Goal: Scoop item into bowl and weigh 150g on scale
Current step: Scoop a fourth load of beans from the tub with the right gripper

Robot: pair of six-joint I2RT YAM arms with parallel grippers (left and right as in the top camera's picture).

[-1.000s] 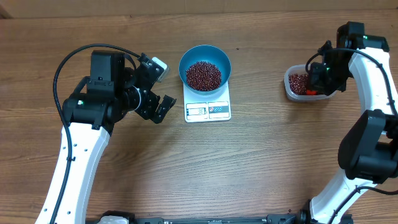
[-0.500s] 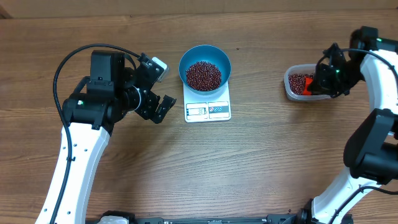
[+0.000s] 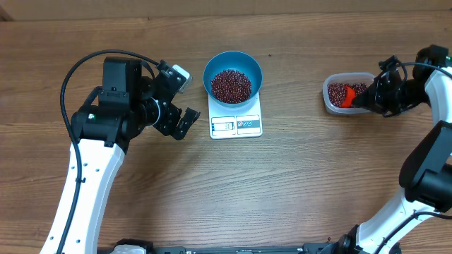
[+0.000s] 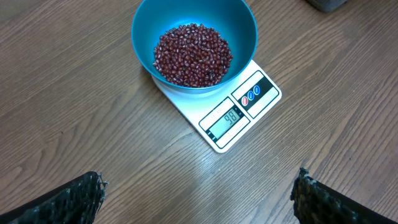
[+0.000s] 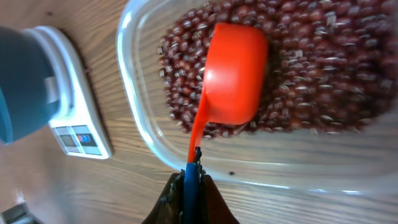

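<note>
The blue bowl (image 3: 256, 69) stands on the white scale (image 3: 236, 125) with a heap of red-brown beans (image 3: 232, 85) in it. In the left wrist view the bowl (image 4: 239, 18), its beans (image 4: 193, 55) and the scale (image 4: 249, 99) lie ahead; the display shows 98. My left gripper (image 3: 184, 99) (image 4: 200, 180) hangs open left of the scale, holding nothing. My right gripper (image 3: 369, 99) (image 5: 191, 180) is shut on the blue handle of an orange scoop (image 3: 347, 98) (image 5: 233, 74), whose cup lies on the beans (image 5: 323, 74) in the clear tub (image 5: 140, 124).
The clear tub (image 3: 330, 106) sits at the right of the wooden table, well apart from the scale. In the right wrist view the bowl (image 5: 18, 81) and scale (image 5: 74, 118) show at the left edge. The right arm reaches in from the table's right side.
The right wrist has swung out to the right and the scoop now points left into the tub. The left arm, bowl and scale have not moved.
</note>
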